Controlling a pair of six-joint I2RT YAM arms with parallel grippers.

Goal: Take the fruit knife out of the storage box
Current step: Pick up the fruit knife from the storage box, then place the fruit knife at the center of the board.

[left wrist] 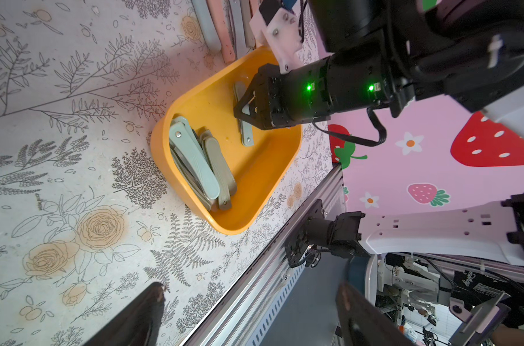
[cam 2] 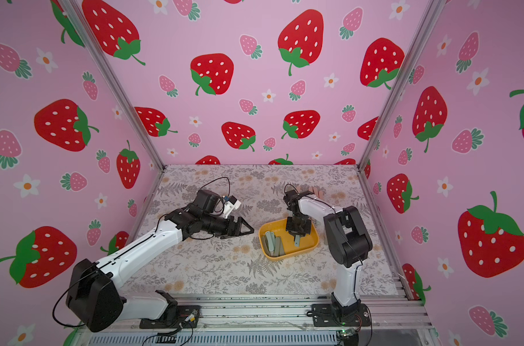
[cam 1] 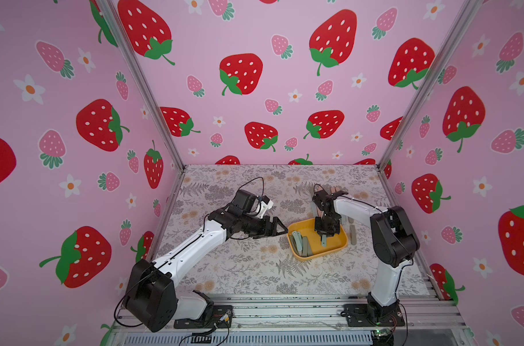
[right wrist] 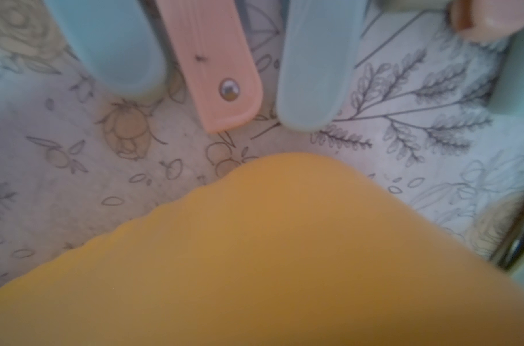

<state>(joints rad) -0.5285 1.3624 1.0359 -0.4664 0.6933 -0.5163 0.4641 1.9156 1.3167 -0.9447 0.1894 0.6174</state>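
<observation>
The right fingers (left wrist: 237,109) stand close on either side of the fruit knife (left wrist: 245,133); whether they pinch it cannot be told. The knife is slim and grey-green with a rivet at its end. It lies flat inside the yellow-orange storage box (left wrist: 260,173), apart from a heap of folded knives (left wrist: 201,167). The left fingers (left wrist: 141,317) gape wide just beside the box, over the floral counter (cam 1: 254,269).
</observation>
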